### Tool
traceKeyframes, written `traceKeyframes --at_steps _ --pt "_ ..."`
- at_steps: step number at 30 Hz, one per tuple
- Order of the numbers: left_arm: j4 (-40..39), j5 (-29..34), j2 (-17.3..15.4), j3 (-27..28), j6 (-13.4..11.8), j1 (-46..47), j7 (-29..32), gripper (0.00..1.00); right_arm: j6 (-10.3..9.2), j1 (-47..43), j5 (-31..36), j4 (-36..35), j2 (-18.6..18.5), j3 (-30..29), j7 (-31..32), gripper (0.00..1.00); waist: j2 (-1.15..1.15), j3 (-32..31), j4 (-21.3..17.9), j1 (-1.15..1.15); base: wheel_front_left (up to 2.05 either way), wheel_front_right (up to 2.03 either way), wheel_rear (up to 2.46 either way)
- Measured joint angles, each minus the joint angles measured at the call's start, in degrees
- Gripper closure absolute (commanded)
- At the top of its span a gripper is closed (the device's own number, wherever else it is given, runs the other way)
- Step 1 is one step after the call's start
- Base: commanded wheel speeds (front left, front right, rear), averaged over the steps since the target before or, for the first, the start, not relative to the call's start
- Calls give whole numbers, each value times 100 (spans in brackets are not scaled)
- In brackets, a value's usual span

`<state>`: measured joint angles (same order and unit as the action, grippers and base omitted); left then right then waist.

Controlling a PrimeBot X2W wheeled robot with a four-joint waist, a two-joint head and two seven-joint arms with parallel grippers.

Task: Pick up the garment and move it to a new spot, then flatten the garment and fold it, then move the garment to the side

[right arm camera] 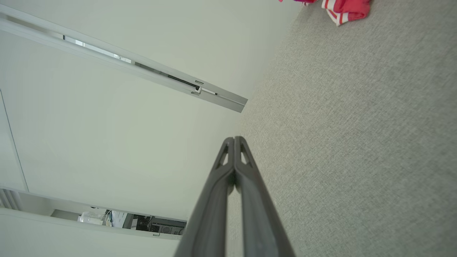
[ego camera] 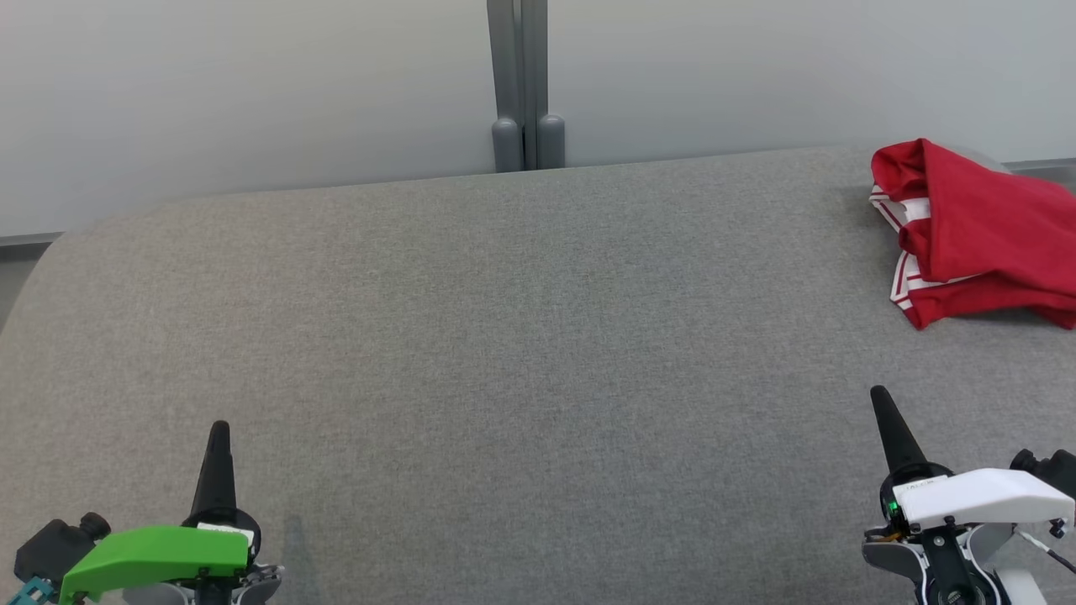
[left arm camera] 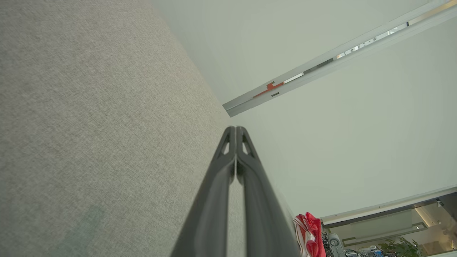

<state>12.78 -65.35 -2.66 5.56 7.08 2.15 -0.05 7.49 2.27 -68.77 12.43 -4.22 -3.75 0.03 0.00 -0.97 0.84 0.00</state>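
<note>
Left gripper (ego camera: 219, 433): near left, over the table, fingers pressed together, holding nothing.
Table (ego camera: 504, 353): grey fabric top, with a wide bare stretch between the two grippers.
Right gripper (ego camera: 883, 403): near right, fingers together and empty, well apart from the garment.
Garment (ego camera: 979, 227): far right corner of the table, a crumpled red heap with white striped edging, cut off by the head view's right border.
Handling: probably light, soft and limp. It should sag when lifted, drag on the fabric top, and hidden layers may come up unevenly. It is not fragile.
Hold: a raised fold on top, or the striped hem on its near-left side, looks easiest to pinch. The right gripper is the closer one, and its jaws must part first.
Head view: shows the whole layout and the heap's shape.
Left wrist view: shows the shut seam between the fingers, with the garment a small red patch far off.
Right wrist view: shows the same shut seam, and catches the striped corner at its top edge.
</note>
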Motion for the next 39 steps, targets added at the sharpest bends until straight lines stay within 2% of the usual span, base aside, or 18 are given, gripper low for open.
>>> traceKeyframes --at_steps 39 --pt "87 -1965 -2 62 4 264 481 100 -1 274 -1705 112 93 -194 474 100 0 78 -57 0 0 0 0"
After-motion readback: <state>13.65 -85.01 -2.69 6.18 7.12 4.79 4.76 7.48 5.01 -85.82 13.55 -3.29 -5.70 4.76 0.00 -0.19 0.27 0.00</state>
